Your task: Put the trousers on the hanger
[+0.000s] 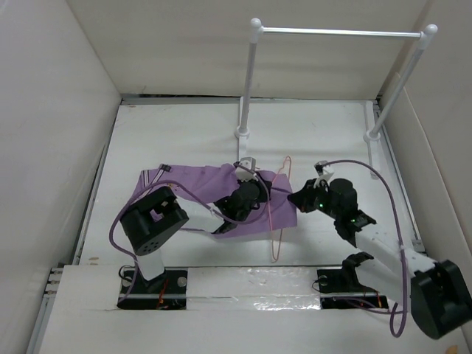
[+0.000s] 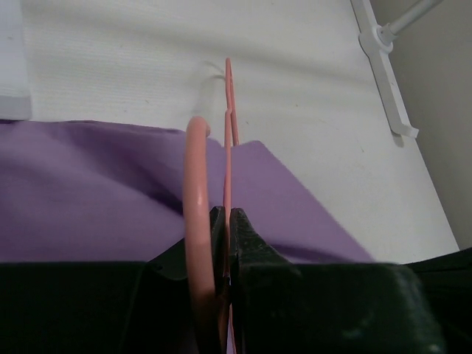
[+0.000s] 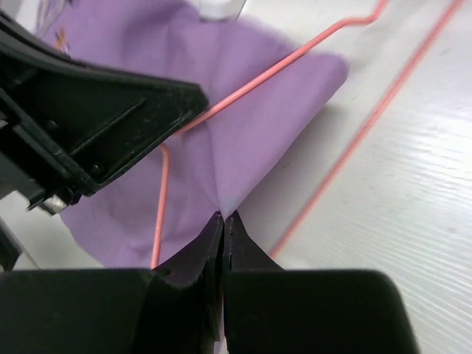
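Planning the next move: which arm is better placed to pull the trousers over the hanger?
Probably right: the right gripper pinches the trousers at an edge; the left gripper is shut on the hanger.

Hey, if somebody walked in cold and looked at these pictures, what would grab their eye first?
The purple trousers sprawled mid-table stand out first against all the white. Next comes the thin pink wire hanger lying at their end nearest the right arm, with the left pincer shut on its wire and the right pincer pinching the cloth's edge. At the far end stands a white rack with a white crossbar.
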